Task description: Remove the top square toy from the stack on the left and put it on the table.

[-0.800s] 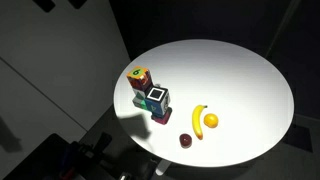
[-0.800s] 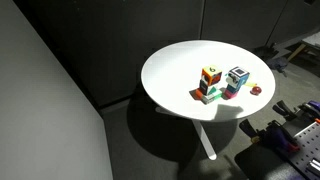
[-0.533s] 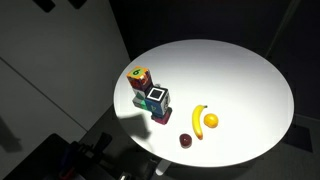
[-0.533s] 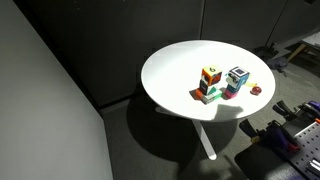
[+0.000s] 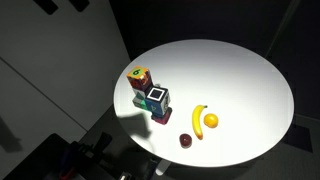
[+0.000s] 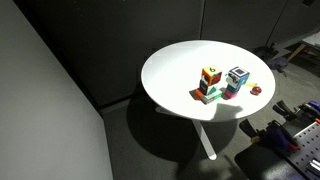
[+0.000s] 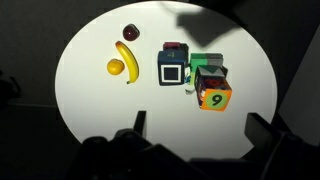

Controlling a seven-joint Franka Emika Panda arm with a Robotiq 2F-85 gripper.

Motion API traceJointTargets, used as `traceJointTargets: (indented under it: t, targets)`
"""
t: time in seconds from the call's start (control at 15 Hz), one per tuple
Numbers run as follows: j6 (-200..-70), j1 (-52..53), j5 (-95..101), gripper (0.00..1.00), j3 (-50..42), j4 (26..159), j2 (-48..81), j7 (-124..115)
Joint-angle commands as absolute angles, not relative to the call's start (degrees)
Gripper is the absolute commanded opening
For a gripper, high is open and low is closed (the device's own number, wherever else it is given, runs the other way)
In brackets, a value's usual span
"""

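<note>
Nothing has shifted over the last moments: your jaws hang spread wide and empty, well above the surface (image 5: 240, 80), so the lift hasn't begun. Your target, the top cube (image 5: 138, 75), marked 9 in the wrist view, sits untouched on the right stack. Just beside it on the left stands the white-topped stack (image 5: 157, 97), close enough to crowd a finger on your descent. Farther left lie a dark fruit (image 5: 186, 140), a banana (image 5: 198, 120) and an orange (image 5: 211, 121), well apart from it.
</note>
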State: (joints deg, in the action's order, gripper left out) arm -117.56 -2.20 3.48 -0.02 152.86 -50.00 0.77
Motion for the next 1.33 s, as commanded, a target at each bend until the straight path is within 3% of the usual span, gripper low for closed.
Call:
traceJointTargets:
  t: [0.0,1.27]
  targets:
    - [-117.2,-1.8,3.3,1.0,0.2,150.0,-46.5,0.0]
    - [-122.5,2.6,-2.3,1.0,1.7,137.0,-21.3,-0.5]
